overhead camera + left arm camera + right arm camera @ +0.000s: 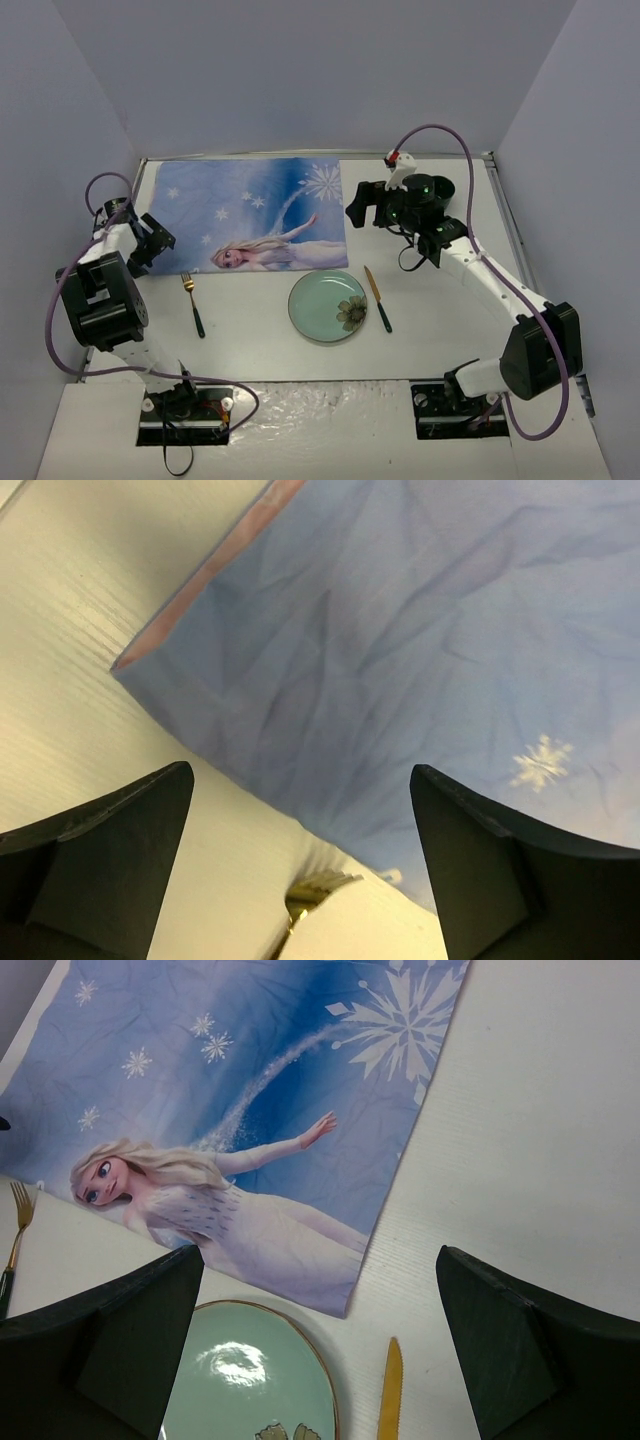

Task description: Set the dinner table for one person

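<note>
Status: left tool (300, 780) agape, right tool (320, 1260) agape | fork (315, 888) both wrists | plate (250, 1370), knife (390, 1390) right wrist only

The desk (250, 335) is a flat white rectangle filling the centre of the top view. A thin metal rail (503, 215) runs along its 3 o'clock edge, and a similar one lines the 12 o'clock edge.

Three plain, pale grey-lilac walls enclose it:
- back wall (310, 70) at 12 o'clock
- left wall (50, 120) at 9 o'clock
- right wall (590, 150) at 3 o'clock

At 6 o'clock, a glossy, wrinkled strip (320, 405) reflects light. Illumination is even and diffuse, and shadows on the desk are soft. The wrist views show fine linear grain on the desk surface.
</note>
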You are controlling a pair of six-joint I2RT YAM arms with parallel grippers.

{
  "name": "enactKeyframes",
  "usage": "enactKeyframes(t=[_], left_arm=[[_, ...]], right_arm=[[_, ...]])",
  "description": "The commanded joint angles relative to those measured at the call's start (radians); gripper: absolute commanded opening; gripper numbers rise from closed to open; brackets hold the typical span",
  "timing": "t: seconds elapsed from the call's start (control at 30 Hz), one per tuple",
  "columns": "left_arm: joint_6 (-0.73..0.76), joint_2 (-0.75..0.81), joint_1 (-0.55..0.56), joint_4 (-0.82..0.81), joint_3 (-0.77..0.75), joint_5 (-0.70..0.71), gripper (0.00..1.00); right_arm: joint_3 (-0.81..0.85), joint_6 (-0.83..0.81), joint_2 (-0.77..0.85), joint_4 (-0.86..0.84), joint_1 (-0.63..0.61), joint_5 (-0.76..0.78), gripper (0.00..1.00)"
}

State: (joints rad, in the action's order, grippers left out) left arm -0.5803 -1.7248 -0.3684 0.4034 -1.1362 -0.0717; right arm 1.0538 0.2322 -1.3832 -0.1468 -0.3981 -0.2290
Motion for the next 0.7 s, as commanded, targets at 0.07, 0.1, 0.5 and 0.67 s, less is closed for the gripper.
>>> enactKeyframes(t=[0.07,0.1,0.5,0.67], left_arm=[[0.041,0.226,0.046,0.011,-0.038,-0.129,0.92],[0.048,0.257,0.068,0.002,-0.024,-0.156,0.95],[0.035,0.636,0.394,-0.07,0.285,-0.467,0.97],[-0.109,0.734,0.617,-0.3,0.504,-0.511,0.97]], right_arm=[[-0.001,0.015,0.079,-0.031,0.008,-0.018,1.0],[-0.003,0.019,0.091,-0.027,0.008,-0.018,1.0],[-0.097,0.04,0.287,-0.008,0.01,0.01,1.0],[-0.144,0.073,0.357,0.004,0.012,0.0,1.0]])
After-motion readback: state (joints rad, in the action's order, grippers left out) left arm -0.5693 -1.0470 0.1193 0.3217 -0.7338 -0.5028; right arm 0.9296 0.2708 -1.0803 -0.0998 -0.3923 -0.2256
